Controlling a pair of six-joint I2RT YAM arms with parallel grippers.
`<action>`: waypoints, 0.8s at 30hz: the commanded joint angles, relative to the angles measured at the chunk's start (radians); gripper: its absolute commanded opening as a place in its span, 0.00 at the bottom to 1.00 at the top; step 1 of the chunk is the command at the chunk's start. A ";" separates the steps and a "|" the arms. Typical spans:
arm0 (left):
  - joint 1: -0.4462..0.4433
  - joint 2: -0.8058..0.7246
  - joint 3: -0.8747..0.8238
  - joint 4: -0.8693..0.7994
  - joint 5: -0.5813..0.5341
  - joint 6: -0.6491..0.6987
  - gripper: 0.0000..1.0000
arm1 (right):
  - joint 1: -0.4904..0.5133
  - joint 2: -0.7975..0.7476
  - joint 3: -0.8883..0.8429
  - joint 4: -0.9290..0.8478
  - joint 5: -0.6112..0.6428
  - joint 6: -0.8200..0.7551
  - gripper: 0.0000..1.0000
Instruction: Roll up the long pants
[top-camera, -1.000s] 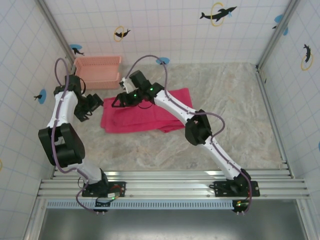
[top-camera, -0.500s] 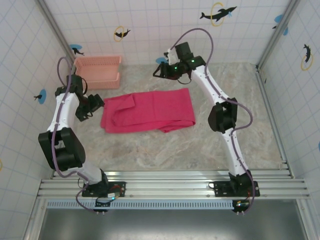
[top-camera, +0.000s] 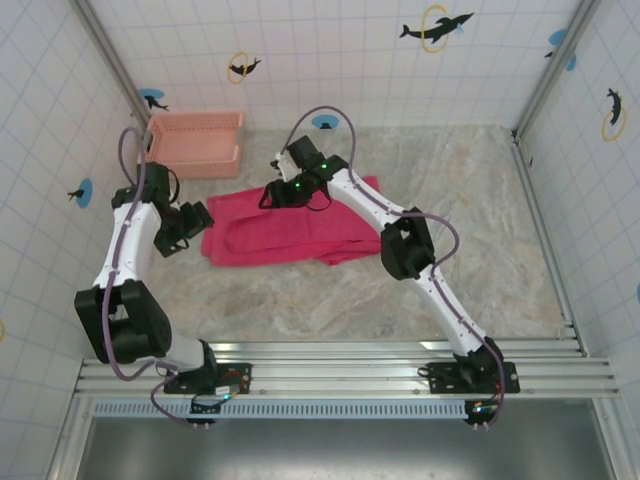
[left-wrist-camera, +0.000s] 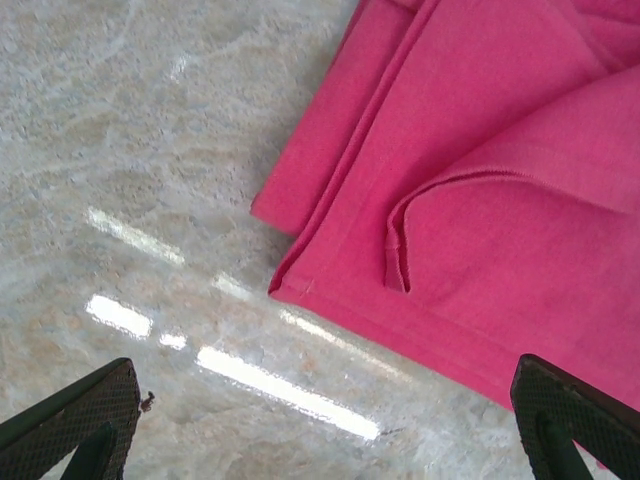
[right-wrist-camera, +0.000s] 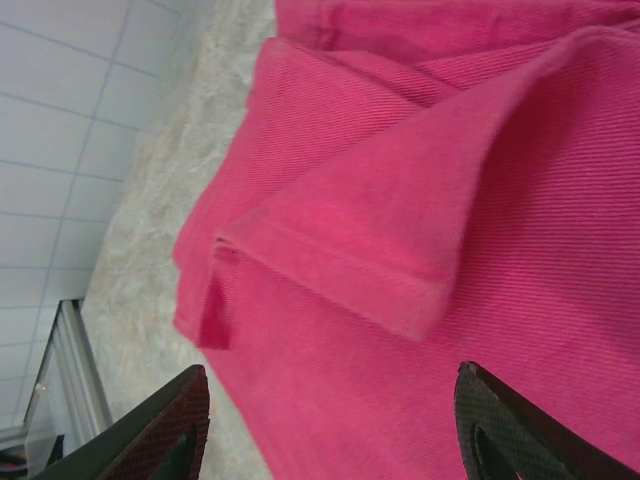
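The long pants (top-camera: 270, 240) lie folded flat in a magenta-pink band on the marble tabletop, with a folded-over flap near their left end (left-wrist-camera: 480, 180) (right-wrist-camera: 420, 200). My left gripper (top-camera: 193, 220) hangs open just off the pants' left edge; in the left wrist view it (left-wrist-camera: 320, 440) sits over bare table with the hem right ahead. My right gripper (top-camera: 270, 196) is open above the pants' upper left part; in the right wrist view it (right-wrist-camera: 335, 430) has cloth directly beneath and nothing held between its fingers (right-wrist-camera: 150, 430).
A pale salmon-pink slotted basket (top-camera: 195, 145) stands at the back left against the tiled wall, close behind the left arm. Tiled walls close in the left, back and right. Bare marble stretches to the right of and in front of the pants.
The right arm swung up to the back wall and has come back down over the pants' upper left part. The left gripper has shifted slightly nearer. The pants lie as before.
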 joint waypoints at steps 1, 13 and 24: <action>-0.019 -0.015 -0.018 -0.037 -0.002 -0.006 0.97 | -0.002 0.038 -0.003 0.058 0.027 0.019 0.66; -0.077 0.018 0.015 -0.075 -0.011 0.010 0.97 | 0.013 0.201 0.064 0.312 0.005 0.247 0.67; -0.086 -0.013 0.005 -0.095 -0.033 0.024 0.98 | 0.078 0.302 0.193 0.736 -0.011 0.660 0.69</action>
